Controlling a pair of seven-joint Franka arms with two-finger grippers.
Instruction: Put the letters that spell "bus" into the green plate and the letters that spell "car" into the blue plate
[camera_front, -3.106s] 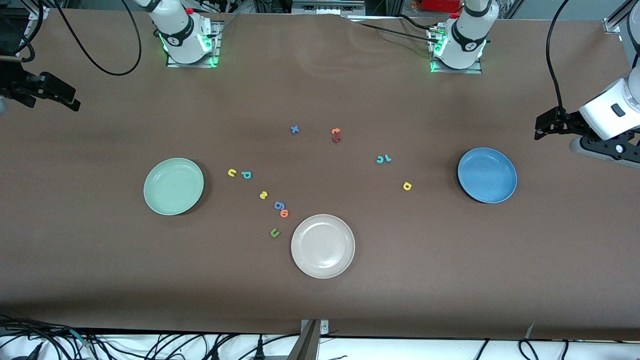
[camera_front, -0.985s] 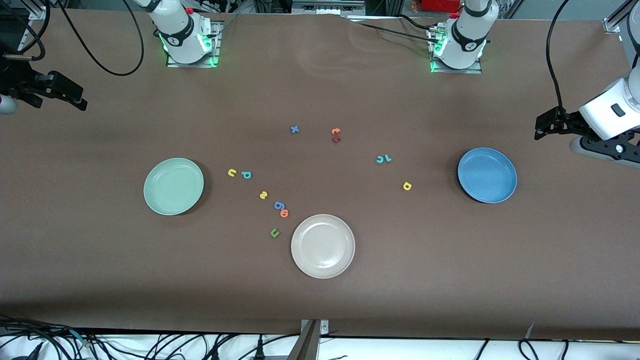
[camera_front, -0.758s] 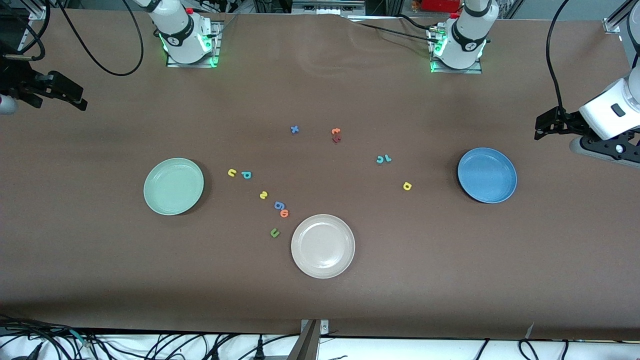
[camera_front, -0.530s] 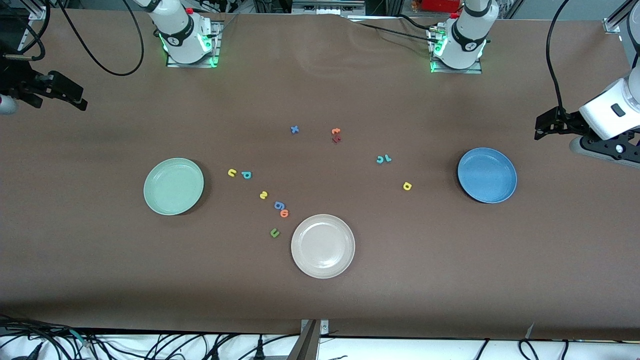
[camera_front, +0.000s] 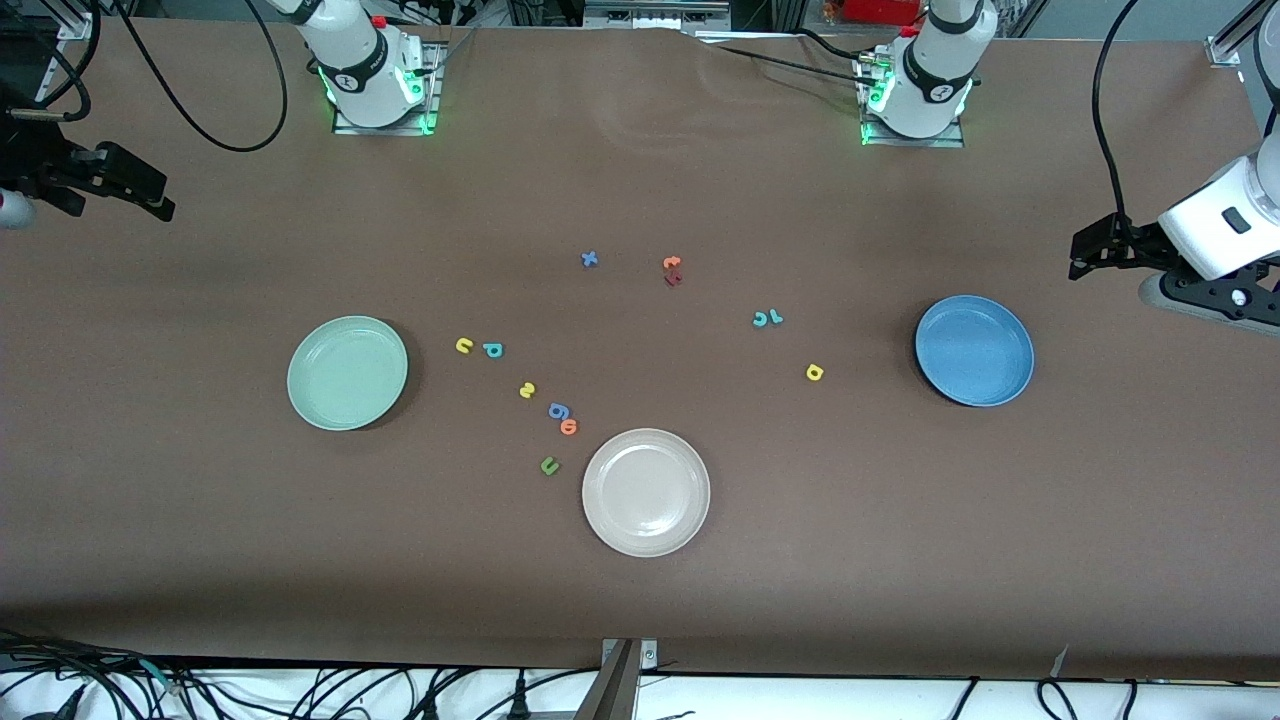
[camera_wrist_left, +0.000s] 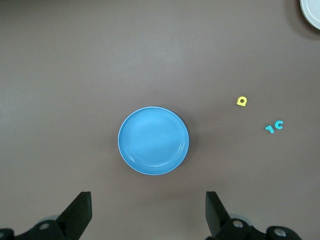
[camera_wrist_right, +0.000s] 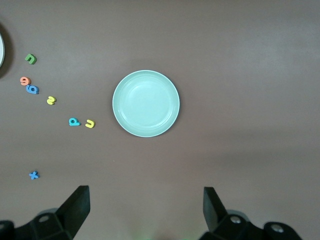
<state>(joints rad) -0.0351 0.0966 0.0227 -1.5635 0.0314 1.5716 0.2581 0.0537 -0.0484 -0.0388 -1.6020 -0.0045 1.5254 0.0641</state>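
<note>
Right gripper (camera_front: 150, 205) has edged inward since the earliest frame; the letters haven't moved. Both claws are spread and empty; left gripper (camera_front: 1085, 258) waits beside the blue plate (camera_front: 974, 350).

Risks, near to far:
- The green u (camera_front: 549, 465), at the beige plate's (camera_front: 645, 492) 9 o'clock, gets grabbed instead of the yellow u (camera_front: 464, 345).
- The yellow s (camera_front: 527, 390) and yellow a (camera_front: 814, 372) are tiny and could slip.
- The yellow u and teal b (camera_front: 492, 349) sit at the green plate's (camera_front: 347, 373) 3 o'clock.
- The teal c (camera_front: 760, 320) touches the teal r (camera_front: 776, 317), so one pinch may drag both.

Count: three plates, twelve letters.

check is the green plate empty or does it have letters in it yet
Empty. The green plate shows only bare mint surface in the front and right wrist views.
</note>
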